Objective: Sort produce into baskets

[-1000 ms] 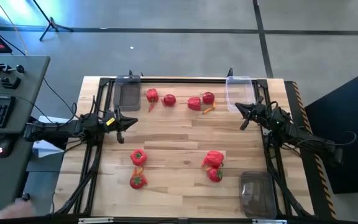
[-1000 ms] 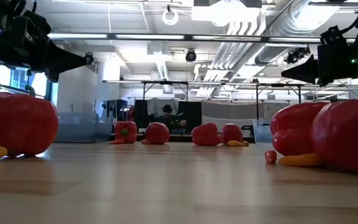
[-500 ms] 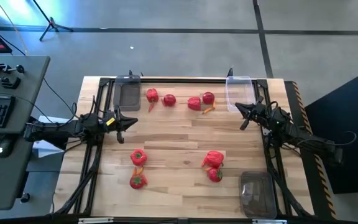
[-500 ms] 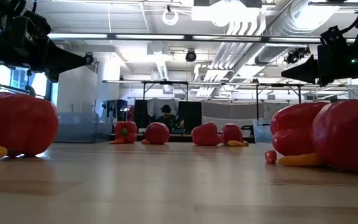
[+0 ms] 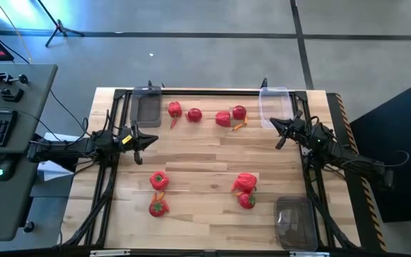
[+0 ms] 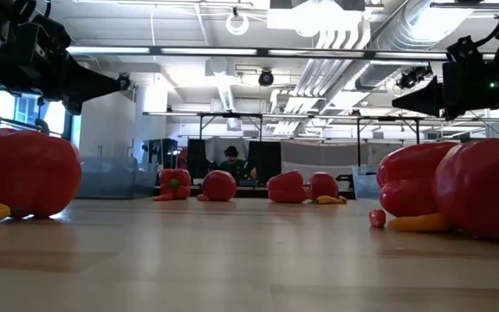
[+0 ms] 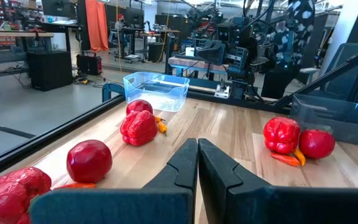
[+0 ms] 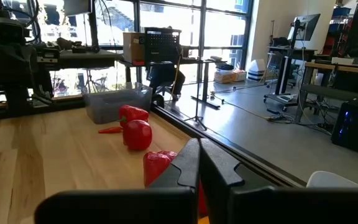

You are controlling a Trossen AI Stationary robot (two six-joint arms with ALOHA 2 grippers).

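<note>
Overhead: produce lies in a far-edge row (image 5: 205, 114) and two near pairs, bare wood between; three baskets (image 5: 148, 107) hug the edges, long axes front-to-back. Left gripper (image 5: 152, 139) and right gripper (image 5: 277, 128) are each shut. Wrist views: fingers (image 7: 185, 163) touching.

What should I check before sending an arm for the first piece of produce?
1. Left gripper empty, fingers shut: ok, open them first.
2. Right gripper empty, fingers shut: ok, same.
3. Three baskets on the table, far left, far right, near right: ok.
4. Baskets empty: ok from above.
5. Produce sorted: not ok, far row and near pieces all lie on the table.
6. Tomato or pepper per piece: ok, shape tells them apart.
</note>
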